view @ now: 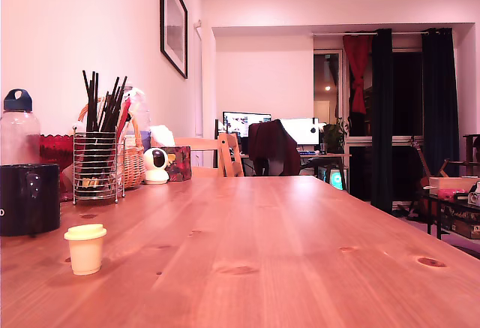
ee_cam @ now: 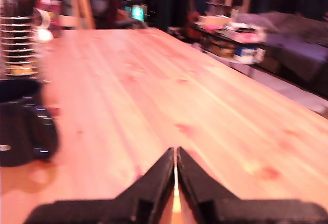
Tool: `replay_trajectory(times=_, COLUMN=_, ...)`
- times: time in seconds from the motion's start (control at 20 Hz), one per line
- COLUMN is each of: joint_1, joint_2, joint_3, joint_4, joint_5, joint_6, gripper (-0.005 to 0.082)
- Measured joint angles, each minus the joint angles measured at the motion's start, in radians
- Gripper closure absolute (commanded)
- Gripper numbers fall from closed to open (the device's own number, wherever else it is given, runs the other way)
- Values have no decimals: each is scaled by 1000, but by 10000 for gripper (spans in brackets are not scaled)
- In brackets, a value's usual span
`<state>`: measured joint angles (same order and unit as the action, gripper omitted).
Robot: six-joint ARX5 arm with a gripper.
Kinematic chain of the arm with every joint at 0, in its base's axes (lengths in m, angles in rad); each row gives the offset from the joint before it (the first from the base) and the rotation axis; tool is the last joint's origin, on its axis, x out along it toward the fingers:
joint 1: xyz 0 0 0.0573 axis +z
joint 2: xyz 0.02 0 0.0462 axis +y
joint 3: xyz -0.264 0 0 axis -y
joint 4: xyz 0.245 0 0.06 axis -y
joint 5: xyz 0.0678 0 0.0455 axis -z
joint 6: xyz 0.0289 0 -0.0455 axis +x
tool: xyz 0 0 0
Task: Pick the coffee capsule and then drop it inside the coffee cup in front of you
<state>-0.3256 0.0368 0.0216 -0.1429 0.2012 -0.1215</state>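
Gripper (ee_cam: 176, 155) was clenched, jaws nearly touching w/ only a thin sliver between them, and nothing held. It sat low over the wooden table (ee_cam: 169, 90), tips aimed out across the boards. The arm didn't show in the exterior view at all.

Coffee cup (ee_cam: 20, 124), glossy black w/ handle turned toward the gripper's side, stood off to one side of the jaws and a bit ahead, well apart from them. The wrist view was blurred, so the rim was hard to read. In the exterior view the cup (view: 28, 198) was at the table's left edge, w/ the coffee capsule (view: 85, 248), a small cream pot w/ lid, upright just beside it, nearer the camera. Only a bit of the capsule was visible from the wrist, between the fingers, so it lay right where the jaws pointed.

Judgement: pick not begun. Jaws prob. shut because the arm was idle or travelling; they'd need to open and lower to reach the capsule.
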Motion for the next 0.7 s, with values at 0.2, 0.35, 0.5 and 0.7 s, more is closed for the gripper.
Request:
replay_trajectory(times=0.2, joint_1=-90, joint_2=108, joint_3=0, joint_4=0, joint_5=-33, joint_6=17, gripper=778)
replay_trajectory(times=0.35, joint_1=-131, joint_2=179, joint_3=0, joint_4=0, joint_5=-66, joint_6=20, gripper=711)
replay_trajectory(times=0.5, joint_1=-138, joint_2=245, joint_3=0, joint_4=10, joint_5=-80, joint_6=20, gripper=416)
replay_trajectory(times=0.7, joint_1=-139, joint_2=306, joint_3=1, joint_4=95, joint_5=-127, joint_6=22, gripper=236)
